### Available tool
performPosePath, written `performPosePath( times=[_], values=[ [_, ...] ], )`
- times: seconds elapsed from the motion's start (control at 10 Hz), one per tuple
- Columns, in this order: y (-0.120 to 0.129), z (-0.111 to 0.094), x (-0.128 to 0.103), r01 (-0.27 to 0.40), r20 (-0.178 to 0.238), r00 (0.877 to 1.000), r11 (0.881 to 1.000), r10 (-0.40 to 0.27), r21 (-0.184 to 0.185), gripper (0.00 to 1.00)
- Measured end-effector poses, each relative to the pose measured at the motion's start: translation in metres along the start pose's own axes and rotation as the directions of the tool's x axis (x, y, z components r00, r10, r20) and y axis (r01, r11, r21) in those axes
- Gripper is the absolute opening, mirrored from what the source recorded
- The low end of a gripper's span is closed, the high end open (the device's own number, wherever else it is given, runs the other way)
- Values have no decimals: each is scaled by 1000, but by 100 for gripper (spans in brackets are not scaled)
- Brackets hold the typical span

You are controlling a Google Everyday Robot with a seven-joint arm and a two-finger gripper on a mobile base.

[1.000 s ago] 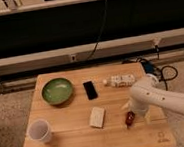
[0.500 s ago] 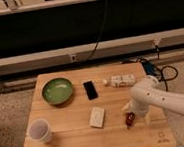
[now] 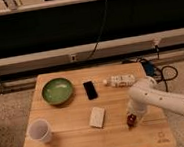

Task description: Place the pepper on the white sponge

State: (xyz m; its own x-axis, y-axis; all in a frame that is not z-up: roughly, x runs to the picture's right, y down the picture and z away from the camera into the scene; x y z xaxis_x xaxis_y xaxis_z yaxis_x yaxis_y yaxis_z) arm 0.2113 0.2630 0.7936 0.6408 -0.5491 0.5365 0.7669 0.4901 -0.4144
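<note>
Gripper (image 3: 131,122) at pepper (image 3: 133,117), right of white sponge (image 3: 97,117) (packet (image 3: 119,79) print unreadable).

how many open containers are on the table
2. The green bowl is at the far left of the table, the white cup at its near-left corner. The pincer is near right, by the pepper; its arm might hide something small.

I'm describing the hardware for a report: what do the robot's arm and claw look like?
The arm is a thick, smooth white tube with a rounded elbow and a few small dark dots along its shell; no cables or lettering show on it. The claw at its tip, low over the table and right of the white sponge in the picture, looks narrower than the arm.
</note>
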Motion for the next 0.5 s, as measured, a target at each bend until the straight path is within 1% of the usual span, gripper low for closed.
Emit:
performPosePath(
  times=[0.1,0.3,0.4,0.5],
  values=[
    [-1,0,-2,6,2,1000,1000,-6,-2,23],
    [-7,-4,-7,28,9,1000,1000,-28,-6,3],
    [-12,-6,-10,39,13,999,999,-39,-8,0],
    [-22,-9,-15,59,19,998,998,-59,-7,0]
  ],
)
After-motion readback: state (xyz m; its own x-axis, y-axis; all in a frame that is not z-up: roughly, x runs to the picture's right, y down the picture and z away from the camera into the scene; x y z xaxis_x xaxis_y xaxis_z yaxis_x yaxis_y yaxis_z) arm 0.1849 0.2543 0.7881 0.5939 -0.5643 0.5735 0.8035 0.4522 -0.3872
